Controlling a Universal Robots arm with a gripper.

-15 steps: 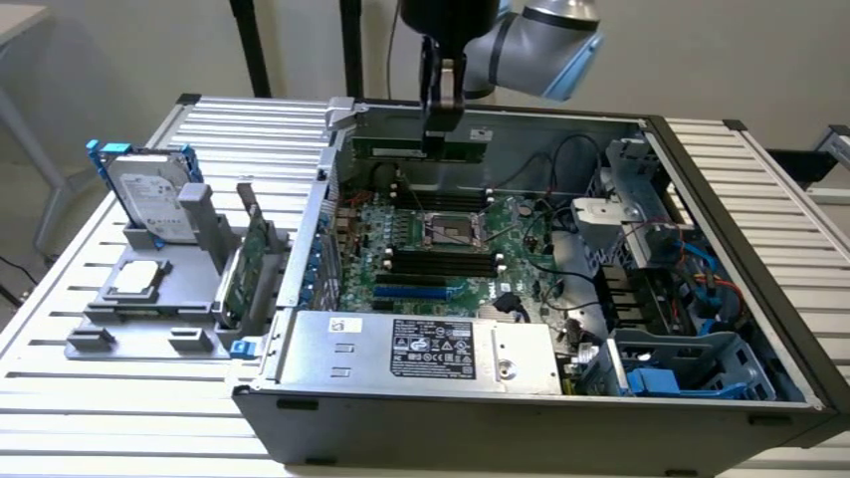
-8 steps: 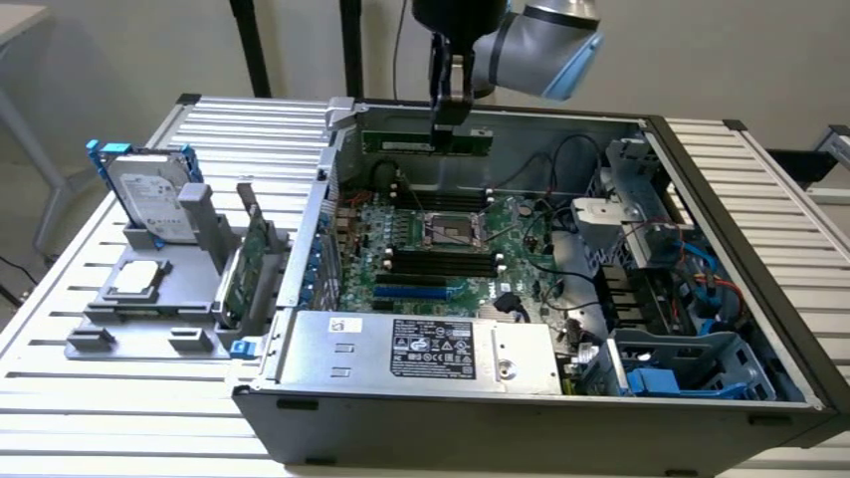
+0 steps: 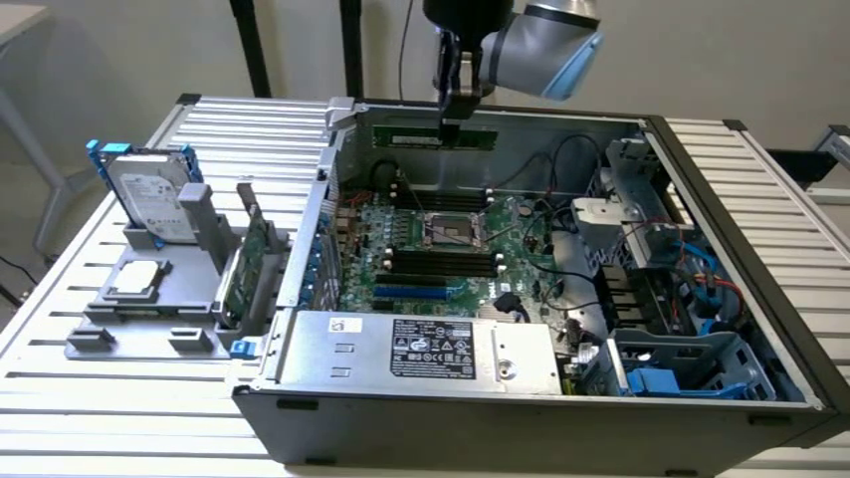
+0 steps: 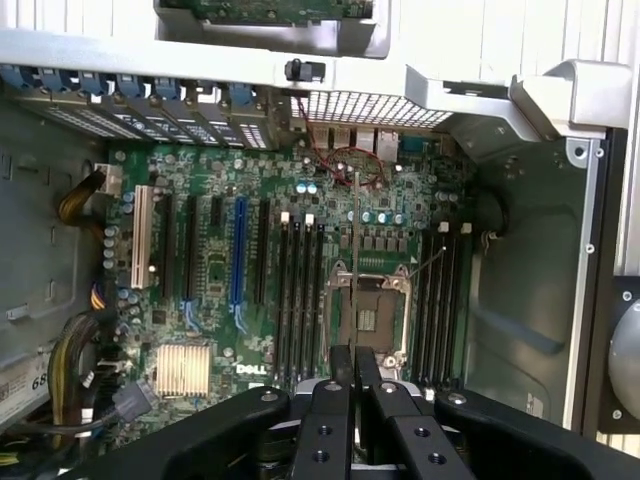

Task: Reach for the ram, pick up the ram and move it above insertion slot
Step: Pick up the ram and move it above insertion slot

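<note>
Nearest, the power supply (image 3: 418,351) in the case (image 3: 531,418) carries a black label, text unreadable. The wrist view shows "DELL" printed on the motherboard (image 4: 250,370). At the exterior view's left, a drive (image 3: 146,194) stands in a gray holder (image 3: 133,299). Farthest, the gripper (image 3: 449,127) is clamped on the ram (image 3: 436,136), held level above the motherboard near the case's far wall. The arm (image 3: 531,35) hangs from above, wrist pointing down.
</note>
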